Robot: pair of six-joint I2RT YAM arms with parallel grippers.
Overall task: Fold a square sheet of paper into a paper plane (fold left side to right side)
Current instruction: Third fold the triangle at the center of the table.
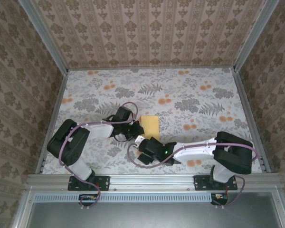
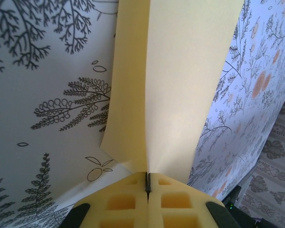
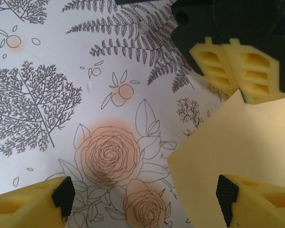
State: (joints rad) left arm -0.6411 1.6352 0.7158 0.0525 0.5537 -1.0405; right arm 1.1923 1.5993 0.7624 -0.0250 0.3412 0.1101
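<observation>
Top view: the square sheet of paper (image 1: 151, 124) lies mid-table, with bare table (image 1: 194, 92) beyond its far edge.
Left wrist: the left gripper (image 2: 147, 183) is clamped on the paper's raised edge.
Right wrist: the right gripper (image 3: 145, 195) gapes wide, with the paper's corner between its fingers.

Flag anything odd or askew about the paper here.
Nothing damaged. The square sheet of paper is not flat: the shut left gripper pinches one edge and holds it raised, so the sheet bows up off the table. That fits a fold under way; no tear shows.

Free tabletop (image 1: 194, 88) beyond the sheet (image 1: 151, 124); left arm (image 1: 97, 127), right arm (image 1: 194, 148) tight beside it.
</observation>
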